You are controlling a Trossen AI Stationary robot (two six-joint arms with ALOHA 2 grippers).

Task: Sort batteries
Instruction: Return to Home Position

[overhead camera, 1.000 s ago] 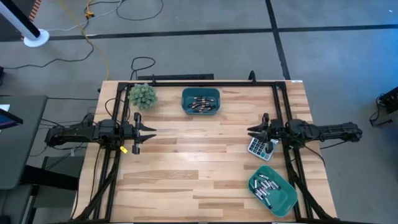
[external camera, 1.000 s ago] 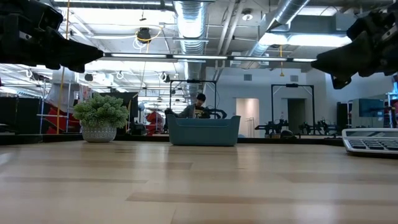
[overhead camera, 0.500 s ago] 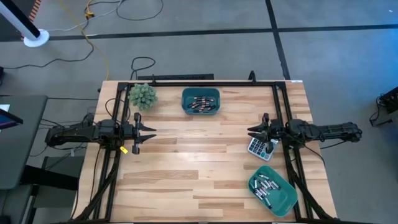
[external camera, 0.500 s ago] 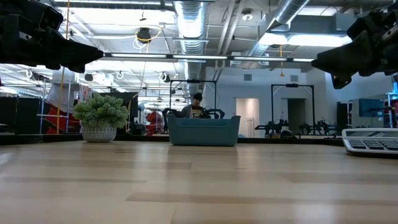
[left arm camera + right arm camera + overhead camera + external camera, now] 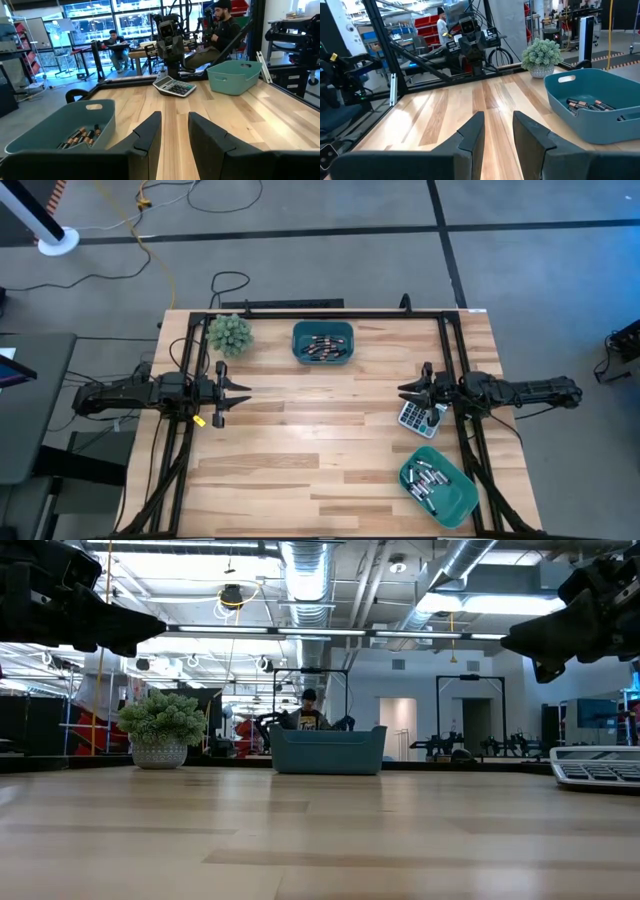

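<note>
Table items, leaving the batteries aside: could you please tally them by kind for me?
Teal bins: 2
Potted plant: 1
Calculator: 1
Total: 4

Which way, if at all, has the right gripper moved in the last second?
No. In the high view the right gripper sits at the same spot beside the grey-white buttoned calculator.

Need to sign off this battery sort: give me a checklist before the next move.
1. Left hand open, empty: ok.
2. Right hand open, empty: ok.
3. Right hand well above calculator: ok.
4. Batteries inside far bin and near bin: ok.
5. None loose on table: ok.
6. One type per bin: cannot tell.
</note>
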